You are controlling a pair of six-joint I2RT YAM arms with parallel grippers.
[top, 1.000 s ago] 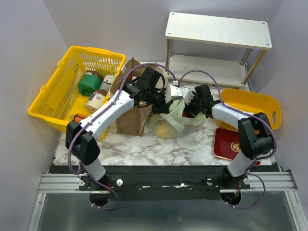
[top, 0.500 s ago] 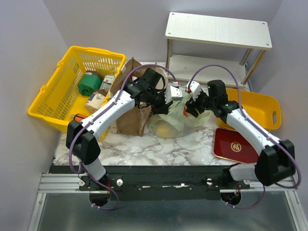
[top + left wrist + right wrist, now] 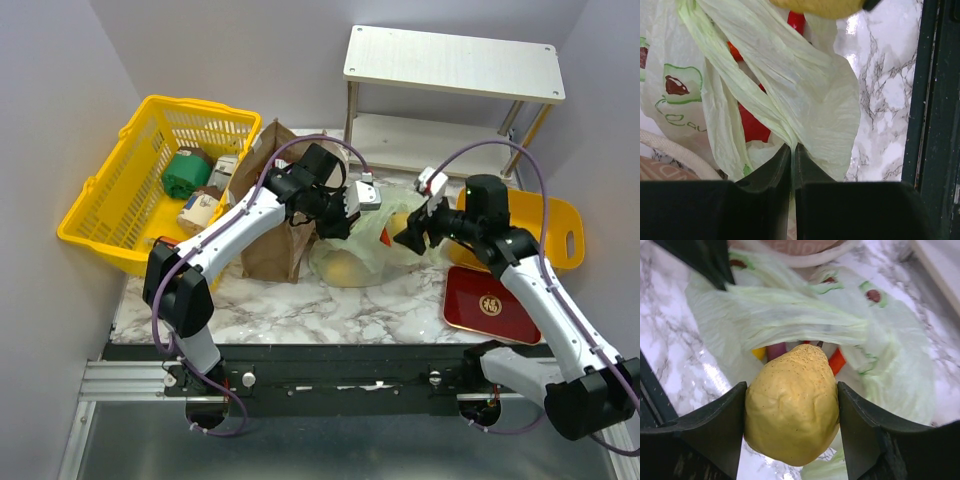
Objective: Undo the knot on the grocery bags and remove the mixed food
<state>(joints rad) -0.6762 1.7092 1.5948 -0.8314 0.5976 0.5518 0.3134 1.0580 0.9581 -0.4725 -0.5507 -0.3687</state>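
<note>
Pale green translucent plastic bag [image 3: 362, 255] sits on the white marble worktop [image 3: 300, 310], just beside the stiff brown paper bag [image 3: 268, 240] on its left. The left gripper [image 3: 352, 212] meets its top edge and the right gripper [image 3: 410, 238] hangs at its right side. Left wrist: left fingers [image 3: 765, 175] pressed together, pinching a fold of the bag's film. Right wrist: right fingers [image 3: 715, 430] clamp a bumpy yellow fruit [image 3: 790, 410] above the bag's open mouth.

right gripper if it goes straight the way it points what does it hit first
Probably the pale green plastic bag, just beyond the yellow fruit it holds; depth is unclear.
</note>
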